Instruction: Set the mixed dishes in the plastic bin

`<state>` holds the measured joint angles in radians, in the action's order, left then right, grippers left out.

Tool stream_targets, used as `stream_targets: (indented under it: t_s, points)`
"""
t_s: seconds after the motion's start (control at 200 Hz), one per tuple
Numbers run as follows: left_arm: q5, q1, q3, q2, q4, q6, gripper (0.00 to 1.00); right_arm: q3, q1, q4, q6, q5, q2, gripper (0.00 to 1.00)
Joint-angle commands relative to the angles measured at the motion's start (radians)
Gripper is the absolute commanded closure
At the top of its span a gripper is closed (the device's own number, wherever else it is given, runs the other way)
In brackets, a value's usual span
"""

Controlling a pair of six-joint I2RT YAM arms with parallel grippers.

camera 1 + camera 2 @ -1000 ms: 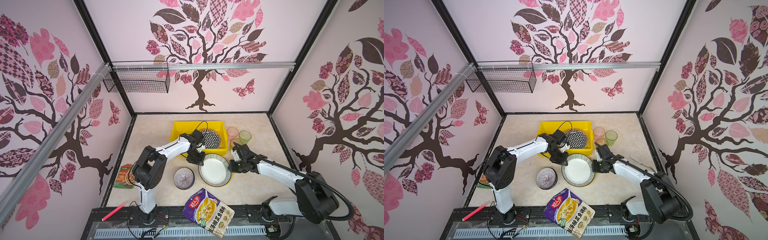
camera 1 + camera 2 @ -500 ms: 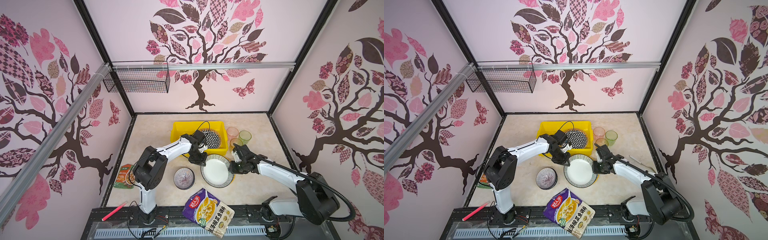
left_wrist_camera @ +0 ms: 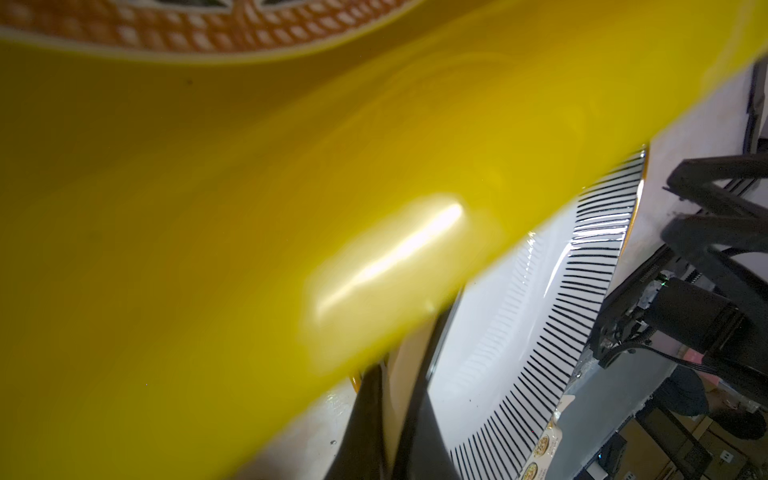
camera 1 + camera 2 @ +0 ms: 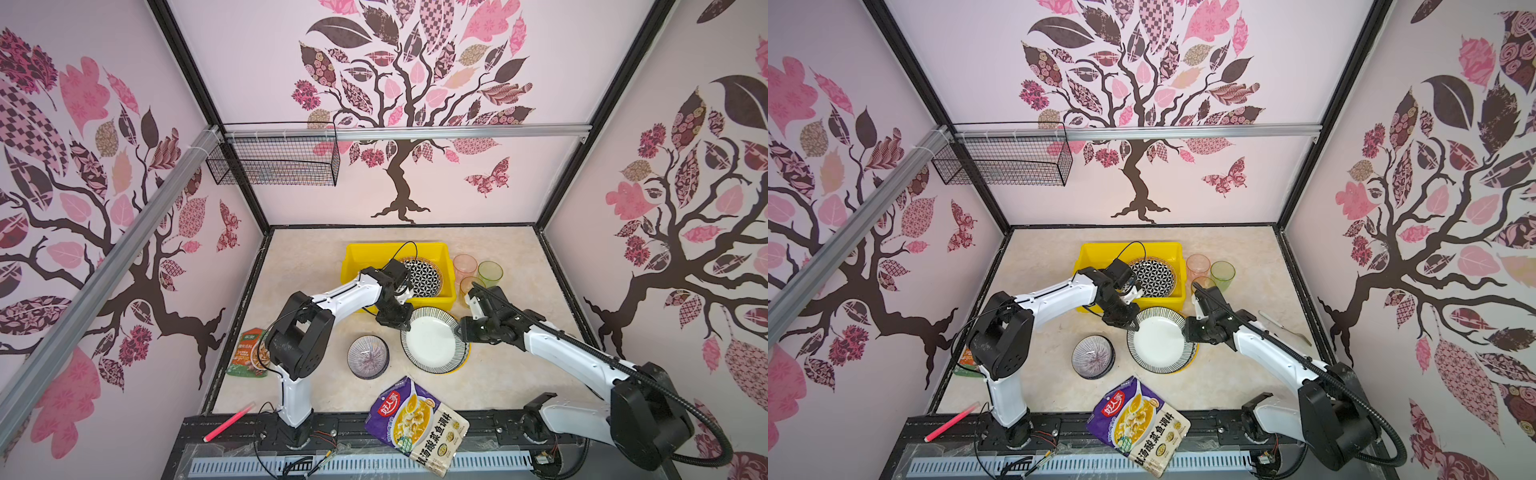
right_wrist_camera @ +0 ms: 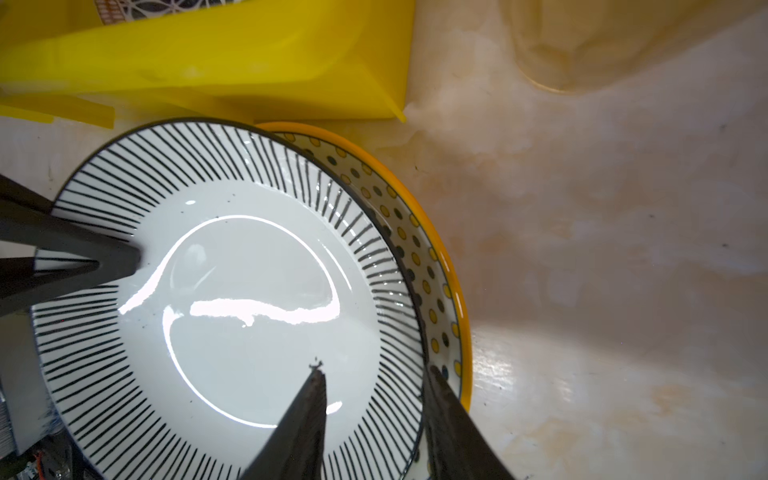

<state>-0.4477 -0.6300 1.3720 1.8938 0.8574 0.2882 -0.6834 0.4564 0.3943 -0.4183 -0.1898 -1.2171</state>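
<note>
- At the right gripper (image 5: 374,374), you've got released jaws straddling the striped plate (image 5: 249,291): one finger over the striped band, the other outside the edge, gap visible on both sides.
- On the opposite rim, the left gripper (image 5: 97,262) is clenched on that same plate, with fingers above and below the edge.
- You can't tell whether the gripped edge is lifted.
- Under it sits the dotted yellow-rimmed plate (image 5: 440,291), offset so its dotted rim shows on the right gripper's side.
- Both plates are on the table (image 4: 311,257), just in front of the yellow bin (image 4: 353,257), outside it.
- Inside the bin, the black-white geometric plate (image 4: 424,276) lies in the right half.
- Just right of the bin, the pink tumbler (image 4: 464,266), green tumbler (image 4: 490,273) and amber tumbler (image 4: 469,286) stand upright in a tight cluster, the amber one nearest the right arm.
- Left of the plate stack in both top views, the lined bowl (image 4: 368,356) sits near it but apart.
- Further out, the purple pouch (image 4: 415,419) overhangs the front edge, and the seasoning packet (image 4: 248,353) lies at the table's left edge.
</note>
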Motion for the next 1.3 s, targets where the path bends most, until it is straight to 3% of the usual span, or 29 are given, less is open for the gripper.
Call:
stream_targets:
  t_s: [0.0, 0.53, 1.296]
  points:
    - [-0.028, 0.016, -0.019, -0.049, -0.015, 0.001, 1.00, -0.042, 0.002, 0.018, 0.010, 0.017, 0.043, 0.58]
    - [-0.059, 0.026, 0.015, -0.120, 0.046, -0.050, 1.00, -0.044, 0.001, 0.031, 0.009, 0.105, 0.136, 0.53]
    - [-0.082, 0.088, 0.138, -0.175, 0.042, -0.041, 1.00, -0.059, 0.001, 0.008, 0.021, 0.139, 0.120, 0.44]
